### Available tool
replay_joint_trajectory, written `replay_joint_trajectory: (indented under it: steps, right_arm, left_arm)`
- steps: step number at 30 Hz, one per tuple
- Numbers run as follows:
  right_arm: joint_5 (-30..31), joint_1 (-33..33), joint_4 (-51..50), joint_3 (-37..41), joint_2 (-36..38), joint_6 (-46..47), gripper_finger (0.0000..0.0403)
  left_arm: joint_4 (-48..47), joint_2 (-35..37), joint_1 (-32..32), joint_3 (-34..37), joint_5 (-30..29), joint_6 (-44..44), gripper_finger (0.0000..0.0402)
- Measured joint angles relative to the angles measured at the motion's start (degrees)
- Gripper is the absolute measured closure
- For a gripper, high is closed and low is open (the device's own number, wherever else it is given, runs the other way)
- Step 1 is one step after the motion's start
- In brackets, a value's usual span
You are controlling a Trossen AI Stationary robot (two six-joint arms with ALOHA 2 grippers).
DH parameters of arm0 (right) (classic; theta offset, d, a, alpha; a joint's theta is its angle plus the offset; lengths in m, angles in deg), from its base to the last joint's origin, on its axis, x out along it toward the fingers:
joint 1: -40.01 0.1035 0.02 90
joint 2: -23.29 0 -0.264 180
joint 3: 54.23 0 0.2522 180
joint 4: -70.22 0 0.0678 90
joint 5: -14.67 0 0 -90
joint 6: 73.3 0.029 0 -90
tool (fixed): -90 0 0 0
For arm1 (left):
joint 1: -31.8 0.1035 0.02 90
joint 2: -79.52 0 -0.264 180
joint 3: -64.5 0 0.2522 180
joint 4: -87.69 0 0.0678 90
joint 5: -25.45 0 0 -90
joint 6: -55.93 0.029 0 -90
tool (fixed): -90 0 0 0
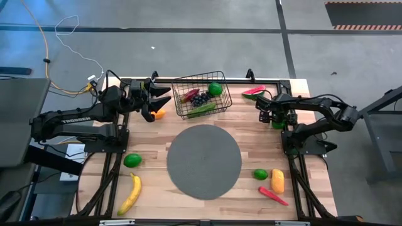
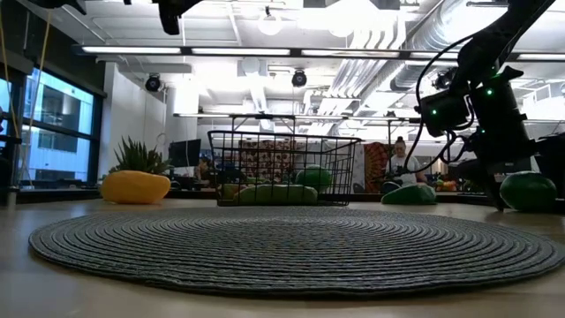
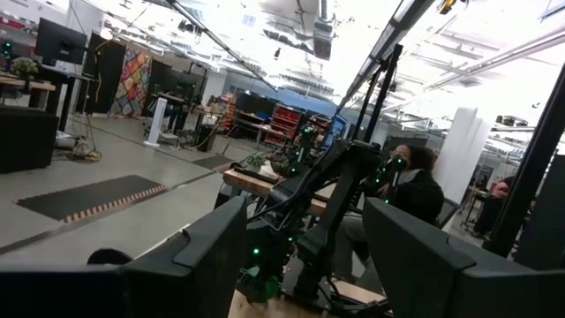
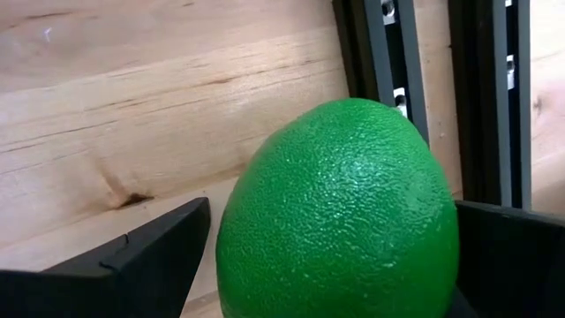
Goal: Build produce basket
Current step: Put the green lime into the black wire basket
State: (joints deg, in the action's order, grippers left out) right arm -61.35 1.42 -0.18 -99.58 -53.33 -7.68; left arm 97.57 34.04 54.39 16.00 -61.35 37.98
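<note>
Right gripper (image 4: 335,265) at frame right, jaws spread wide around a pebbled green lime (image 4: 340,212) on the wooden table (image 1: 251,125), left gripper (image 1: 164,96) half open, empty, upper left, beside the black wire-mesh basket (image 1: 220,80) at upper centre holding a green lime (image 1: 215,88), dark grapes (image 1: 200,98), red chilli (image 1: 190,95), green cucumber (image 1: 202,109).

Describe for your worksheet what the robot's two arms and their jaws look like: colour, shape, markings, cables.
Both arms are black, built of jointed tubular links. The left arm carries white TROSSEN lettering along its link. The right arm has black cables looping beside it and small green lights on its wrist housing. Each ends in flat, blocky matte-black jaws.
</note>
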Motion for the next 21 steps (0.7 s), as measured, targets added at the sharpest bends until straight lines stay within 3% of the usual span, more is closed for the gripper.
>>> replay_joint_trajectory:
  steps: [7,16,21]
  right_arm:
    - [0.2,0.0,0.2,0.0,0.0,-0.1,0.0018]
    - [1.1,0.0,1.6,0.1,-0.1,-0.4,0.0087]
    - [2.3,0.0,2.2,-0.1,0.2,-3.9,0.0099]
  left_arm:
    - [-0.1,0.0,0.0,0.0,0.0,0.1,0.0186]
    - [-0.1,0.0,0.0,0.0,0.0,0.1,0.0186]
    - [-0.1,0.0,0.0,0.0,0.0,0.1,0.0186]
